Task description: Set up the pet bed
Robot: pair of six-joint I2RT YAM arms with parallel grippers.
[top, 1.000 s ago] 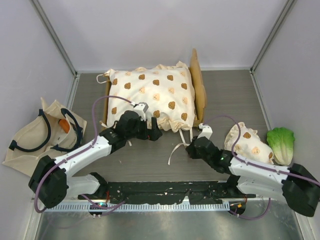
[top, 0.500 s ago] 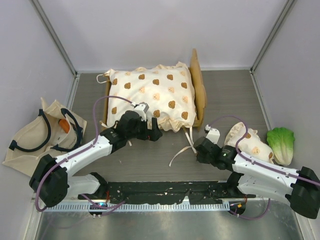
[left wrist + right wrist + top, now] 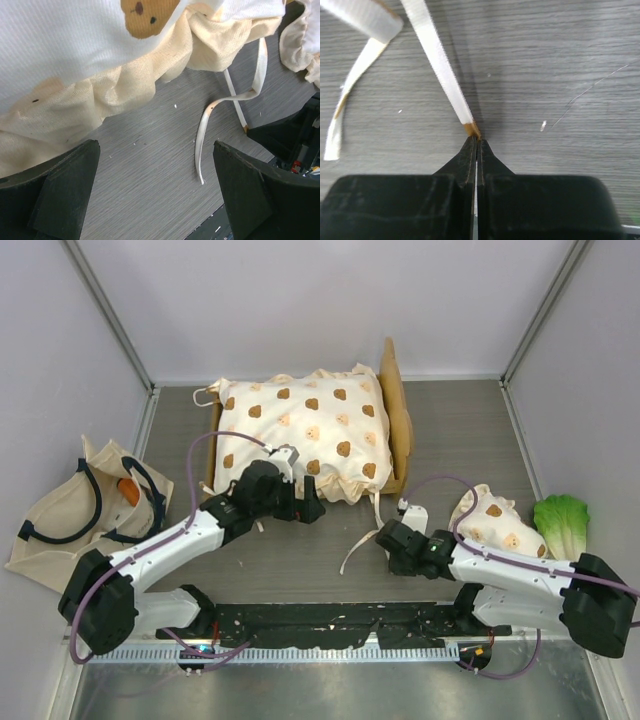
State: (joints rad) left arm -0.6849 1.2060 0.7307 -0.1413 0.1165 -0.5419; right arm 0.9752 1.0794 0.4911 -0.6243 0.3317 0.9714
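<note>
The pet bed (image 3: 398, 425) is a light-wood frame standing at the back of the table, with a cream bear-print cushion (image 3: 305, 430) bulging out of it. White tie ribbons (image 3: 352, 552) trail from the cushion's front right corner onto the table. My right gripper (image 3: 385, 534) is shut on the brown tip of one tie ribbon (image 3: 440, 60), low over the table; the tip shows at the jaws of the right gripper (image 3: 476, 140). A second tie ribbon (image 3: 347, 100) lies loose beside it. My left gripper (image 3: 308, 510) is open at the cushion's front edge (image 3: 100, 95), with nothing between the fingers of the left gripper (image 3: 157, 185).
A small bear-print pillow (image 3: 497, 525) and a green lettuce toy (image 3: 562, 528) lie at the right. A beige tote bag (image 3: 70, 515) with black handles lies at the left. Grey walls close in the sides and back.
My right arm has swung lower toward the near edge, and its gripper stays shut on the ribbon tip. The left arm has not moved.
</note>
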